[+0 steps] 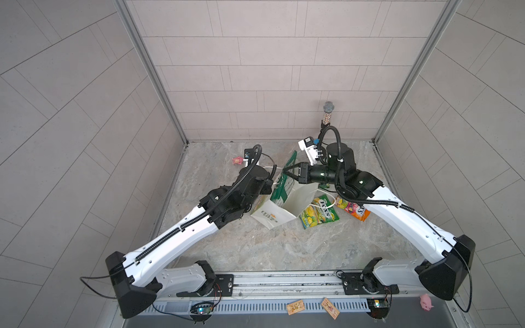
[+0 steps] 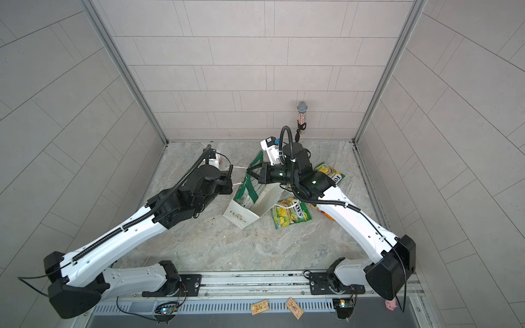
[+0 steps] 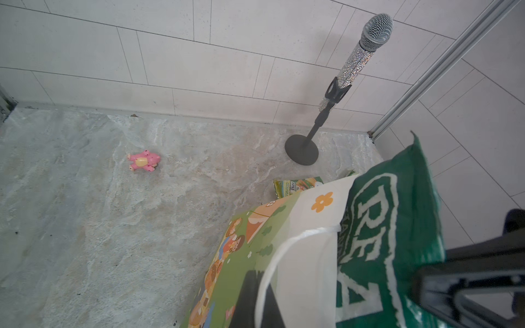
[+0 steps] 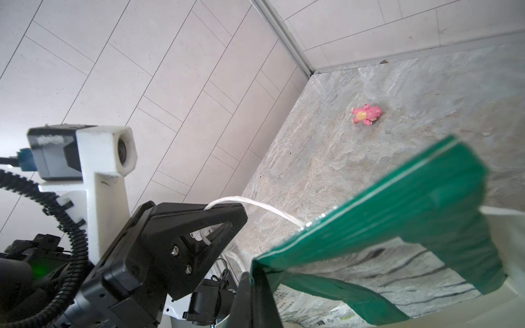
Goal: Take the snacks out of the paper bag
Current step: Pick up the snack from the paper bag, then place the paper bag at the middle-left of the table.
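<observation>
The right claw (image 1: 284, 171) pinches the crisp packet (image 1: 279, 190) sticking out of the paper bag (image 1: 271, 219) (left claw (image 4: 235, 213) clamps its cord handle (image 4: 264, 205)).

You've got a pink pig toy (image 3: 144, 161) lying on the tabletop (image 3: 85, 227). A glittery microphone (image 3: 366, 48) stands upright by the back wall (image 3: 199, 71), and two tan wooden rectangles (image 1: 295, 307) lie on the front rail (image 1: 255, 306).

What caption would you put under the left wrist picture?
Dark green crisp packet sticking out of the white paper carrier bag, with a small pink pig toy and glittery silver microphone behind.
</observation>
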Robot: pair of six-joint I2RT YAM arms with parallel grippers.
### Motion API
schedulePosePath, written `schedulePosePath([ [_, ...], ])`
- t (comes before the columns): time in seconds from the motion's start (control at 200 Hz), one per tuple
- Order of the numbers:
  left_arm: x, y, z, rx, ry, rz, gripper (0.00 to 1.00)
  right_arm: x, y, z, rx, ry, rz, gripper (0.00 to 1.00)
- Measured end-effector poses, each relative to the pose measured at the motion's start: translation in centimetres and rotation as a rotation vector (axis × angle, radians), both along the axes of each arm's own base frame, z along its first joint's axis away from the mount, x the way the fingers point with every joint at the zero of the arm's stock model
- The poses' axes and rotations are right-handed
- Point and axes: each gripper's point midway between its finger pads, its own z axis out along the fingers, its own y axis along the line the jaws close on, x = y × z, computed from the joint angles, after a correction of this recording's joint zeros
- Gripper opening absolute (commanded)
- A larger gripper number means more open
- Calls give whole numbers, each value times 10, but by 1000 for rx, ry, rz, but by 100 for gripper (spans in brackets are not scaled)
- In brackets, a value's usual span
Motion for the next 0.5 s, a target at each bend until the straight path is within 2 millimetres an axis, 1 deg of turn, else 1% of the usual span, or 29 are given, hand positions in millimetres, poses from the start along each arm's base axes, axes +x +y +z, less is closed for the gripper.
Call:
schedulePosePath([
  [0.085, 5, 19, 3, 7, -3, 39, 0, 6, 8, 9, 13, 0, 22, 0],
  [0.26, 14, 60, 13, -4, -9, 113, 0, 20, 25, 37, 54, -17, 60, 0],
  [0.38, 17, 88, 15, -14, -1, 155, 0, 28, 35, 64, 96, -43, 85, 0],
  [0.5, 19, 109, 18, -26, 2, 183, 0, 34, 46, 100, 159, -78, 115, 0],
])
